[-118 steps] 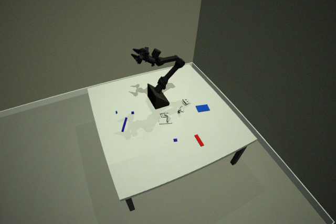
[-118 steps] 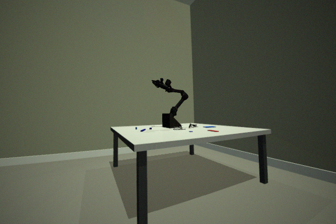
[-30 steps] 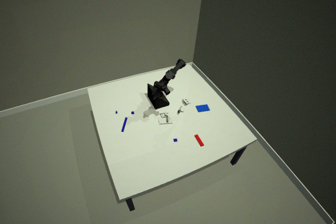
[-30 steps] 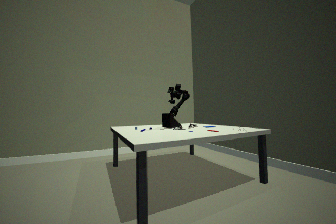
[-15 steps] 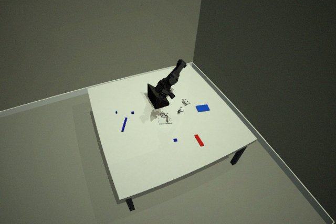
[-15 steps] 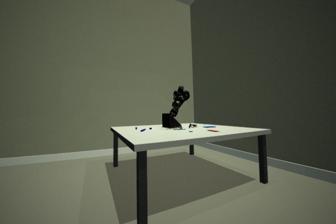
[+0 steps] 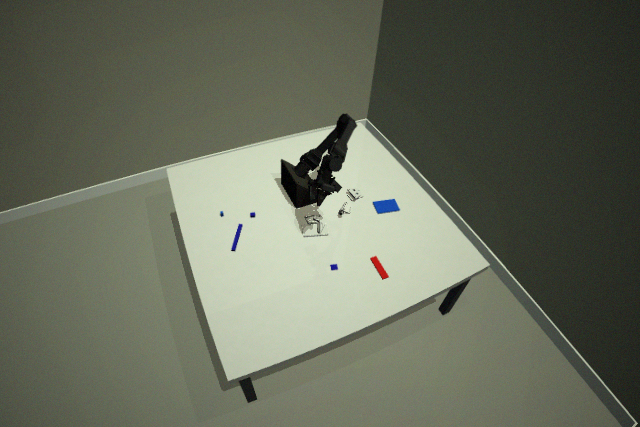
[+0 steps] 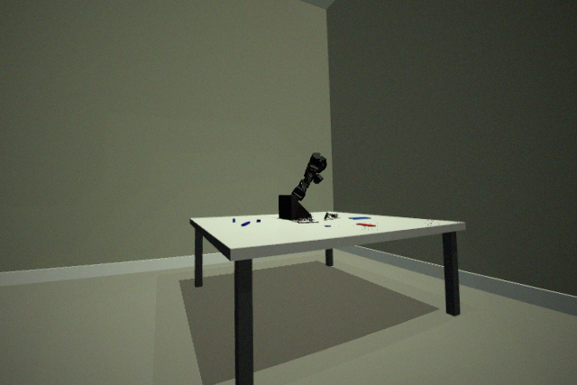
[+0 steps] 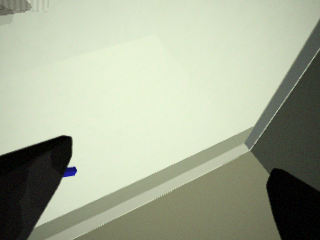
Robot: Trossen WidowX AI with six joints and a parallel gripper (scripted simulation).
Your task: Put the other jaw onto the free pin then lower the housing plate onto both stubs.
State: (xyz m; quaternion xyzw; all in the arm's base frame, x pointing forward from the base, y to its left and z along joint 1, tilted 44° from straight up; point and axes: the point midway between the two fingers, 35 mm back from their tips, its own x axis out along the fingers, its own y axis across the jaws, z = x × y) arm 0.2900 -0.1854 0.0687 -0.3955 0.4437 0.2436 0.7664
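A pale base (image 7: 310,233) (image 8: 307,221) lies on the table in front of the arm, with a dark-outlined jaw shape on it. Its pins and gear teeth are too small to make out. A small pale part (image 7: 344,209), seemingly the loose jaw, lies to its right. Another pale part (image 7: 354,193), seemingly the housing plate, lies farther back, apart from both. My gripper (image 7: 329,196) (image 9: 172,162) is open and empty, folded in close to the arm's base. The wrist view shows bare table top and its edge between the fingers, and none of these parts clearly.
A blue plate (image 7: 386,206) (image 8: 360,218) lies at the right and a red bar (image 7: 379,267) (image 8: 365,224) nearer the front. A small blue block (image 7: 333,267) lies front centre. A long blue bar (image 7: 236,237) and two small blue pieces lie at the left.
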